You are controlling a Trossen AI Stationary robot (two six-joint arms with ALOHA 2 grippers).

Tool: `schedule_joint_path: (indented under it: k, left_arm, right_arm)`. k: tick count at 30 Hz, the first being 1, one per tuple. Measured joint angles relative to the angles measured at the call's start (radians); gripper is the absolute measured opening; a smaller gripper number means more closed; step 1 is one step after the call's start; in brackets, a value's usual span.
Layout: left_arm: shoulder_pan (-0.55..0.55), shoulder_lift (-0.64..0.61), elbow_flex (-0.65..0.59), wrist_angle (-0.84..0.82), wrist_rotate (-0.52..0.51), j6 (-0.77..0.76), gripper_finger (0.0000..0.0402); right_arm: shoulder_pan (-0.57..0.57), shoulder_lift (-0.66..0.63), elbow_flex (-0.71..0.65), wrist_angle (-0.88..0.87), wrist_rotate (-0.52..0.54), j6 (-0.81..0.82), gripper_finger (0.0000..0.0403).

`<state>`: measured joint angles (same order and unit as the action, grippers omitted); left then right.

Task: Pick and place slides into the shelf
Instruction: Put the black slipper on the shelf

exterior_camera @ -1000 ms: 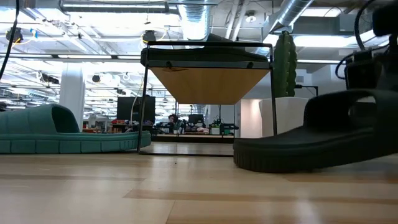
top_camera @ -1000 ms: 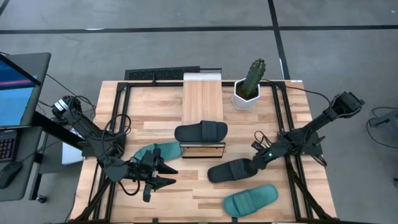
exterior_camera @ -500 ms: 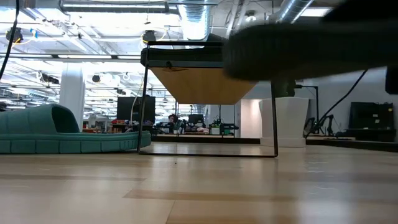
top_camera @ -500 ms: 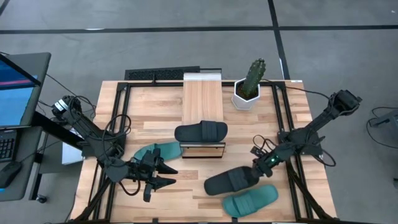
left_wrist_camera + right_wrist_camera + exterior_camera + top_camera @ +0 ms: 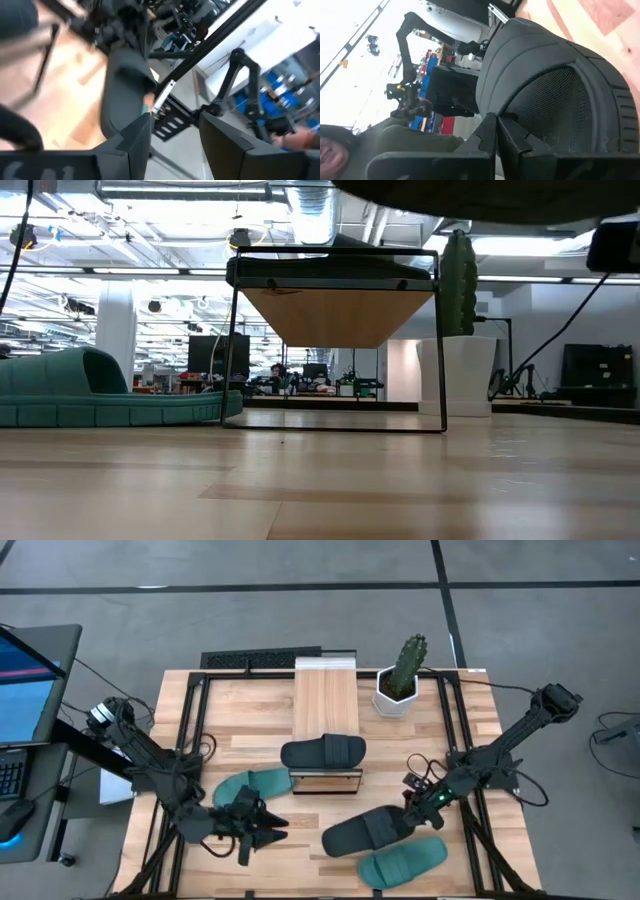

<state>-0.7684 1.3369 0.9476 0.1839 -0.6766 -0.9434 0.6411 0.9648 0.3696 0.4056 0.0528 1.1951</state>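
Black slide (image 5: 366, 831) moved slightly left vs 0.5 s ago, lifted, long axis roughly left-right; right gripper (image 5: 410, 811) clamped on it. Left gripper (image 5: 272, 829) open, nr teal slide (image 5: 250, 786).

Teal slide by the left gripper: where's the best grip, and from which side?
Judging from the high view, take the teal slide by its raised wide strap, coming from the table's near side, where the left gripper sits open. It lies flat, sole down, beside the shelf, so the strap is one part fingers could pinch. The right gripper is shut on the black slide.
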Motion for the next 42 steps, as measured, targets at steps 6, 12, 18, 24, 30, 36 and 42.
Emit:
schedule_joint_path:
  k: [6, 12, 18, 24, 30, 36, 42]
  left_arm:
    - [0.001, 0.127, -0.001, 0.091, -0.002, -0.204, 0.0163]
    - [0.021, 0.228, -0.001, 0.302, -0.002, -0.272, 0.0179]
    - [0.034, 0.266, -0.001, 0.367, 0.006, -0.299, 0.0191]
    - [0.035, 0.266, -0.001, 0.366, -0.001, -0.298, 0.0193]
    - [0.05, 0.267, -0.001, 0.349, 0.016, -0.299, 0.0193]
    - [0.07, 0.267, -0.001, 0.327, 0.045, -0.299, 0.0193]
    - [0.091, 0.267, -0.001, 0.302, 0.079, -0.298, 0.0193]
  right_arm:
    - [0.0, -0.074, 0.046, -0.094, 0.042, -0.062, 0.0]
    - [0.0, -0.102, 0.098, -0.172, 0.053, -0.105, 0.0]
    - [0.014, -0.102, 0.132, -0.191, 0.054, -0.133, 0.0]
    - [0.033, -0.102, 0.14, -0.192, 0.057, -0.134, 0.0]
    - [0.055, -0.101, 0.14, -0.19, 0.084, -0.132, 0.0]
    - [0.072, -0.101, 0.14, -0.188, 0.106, -0.131, 0.0]
    - [0.072, -0.101, 0.14, -0.178, 0.111, -0.132, 0.0]
